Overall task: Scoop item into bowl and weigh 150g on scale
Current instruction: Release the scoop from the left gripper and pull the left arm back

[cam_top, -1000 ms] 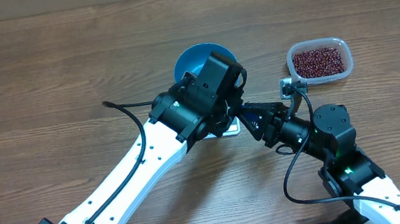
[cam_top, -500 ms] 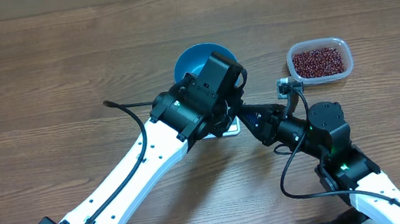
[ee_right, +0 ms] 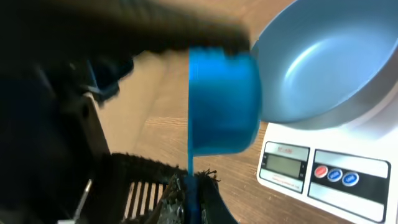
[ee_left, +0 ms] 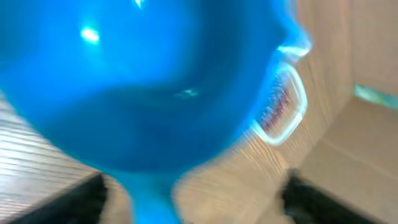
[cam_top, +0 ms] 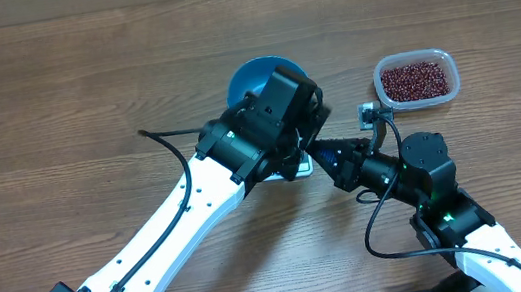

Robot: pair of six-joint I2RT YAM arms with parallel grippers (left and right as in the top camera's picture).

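The blue bowl (cam_top: 253, 74) (ee_right: 323, 68) stands empty on the white scale (ee_right: 323, 171), mostly hidden overhead under my left arm. The red-brown beans (cam_top: 416, 80) (ee_left: 278, 106) lie in a clear tub at the right. A small blue scoop (ee_right: 221, 102) hangs beside the bowl, and my right gripper (ee_right: 189, 186) (cam_top: 320, 153) is shut on its handle. My left gripper (ee_left: 194, 190) (cam_top: 306, 120) is wide open just above the scoop. The scoop (ee_left: 149, 93) fills the left wrist view as a blur, its stem running down between the spread fingers.
The clear tub (cam_top: 381, 85) sits right of the scale, beyond my right arm. Both arms meet over the scale's right side. Black cables loop off each arm. The scale's display and buttons (ee_right: 336, 175) face the right wrist camera.
My left gripper has sprung open off the scoop. My right gripper has shut on the scoop's handle. The right arm has edged slightly left toward the scale.
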